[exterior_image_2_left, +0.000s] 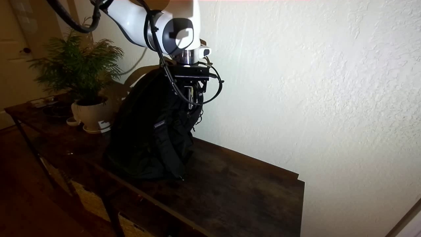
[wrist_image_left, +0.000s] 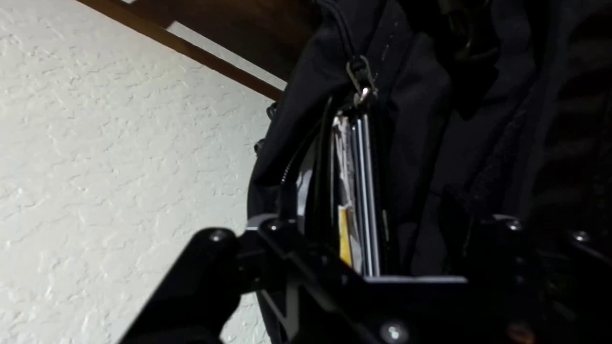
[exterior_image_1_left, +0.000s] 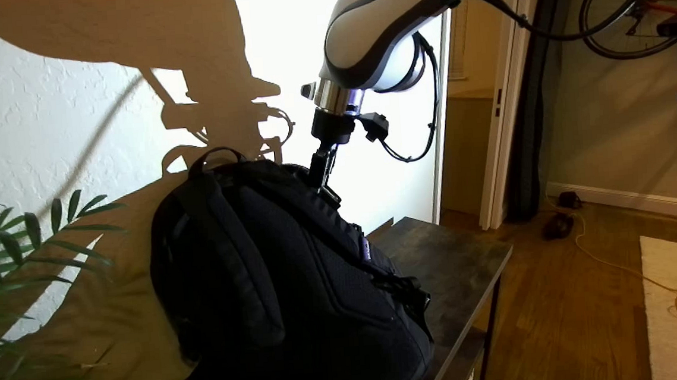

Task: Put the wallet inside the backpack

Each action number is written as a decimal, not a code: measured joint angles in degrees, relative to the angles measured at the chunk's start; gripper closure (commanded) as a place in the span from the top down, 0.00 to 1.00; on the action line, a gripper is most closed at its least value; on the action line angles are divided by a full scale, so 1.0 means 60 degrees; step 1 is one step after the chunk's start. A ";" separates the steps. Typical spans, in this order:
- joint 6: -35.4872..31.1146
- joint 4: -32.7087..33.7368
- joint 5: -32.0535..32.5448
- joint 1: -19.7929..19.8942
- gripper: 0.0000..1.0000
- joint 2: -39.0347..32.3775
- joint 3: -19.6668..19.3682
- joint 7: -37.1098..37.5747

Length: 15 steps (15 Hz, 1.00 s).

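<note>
Wallet (wrist_image_left: 359, 191) stands on edge in the unzipped opening of the black backpack (exterior_image_1_left: 298, 294), its layered edge showing. The jaws are spread wide, farther apart than the wallet is thick, with it between them; whether either side touches it I cannot tell. The backpack stands tilted on the tabletop (exterior_image_2_left: 243, 194), near a potted plant (exterior_image_2_left: 80, 70)

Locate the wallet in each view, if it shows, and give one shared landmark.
In an exterior view: not visible; backpack stands left of centre.
In an exterior view: wallet, just above-left of centre.
Wrist view: wallet, just right of centre, edge-on.
Shared landmark: backpack.
</note>
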<state>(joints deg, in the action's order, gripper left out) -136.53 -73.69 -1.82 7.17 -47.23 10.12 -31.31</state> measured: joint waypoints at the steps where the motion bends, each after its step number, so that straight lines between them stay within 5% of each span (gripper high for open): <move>1: 0.0066 0.0023 -0.0077 0.0055 0.40 -0.0041 0.0090 -0.0129; 8: 0.0206 0.0028 -0.0752 0.0296 0.01 -0.0190 0.0633 -0.1229; 15: 0.0188 0.0027 -0.1576 0.0654 0.04 -0.0260 0.1268 -0.3180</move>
<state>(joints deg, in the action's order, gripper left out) -135.40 -73.53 -11.27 11.10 -48.79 17.72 -50.39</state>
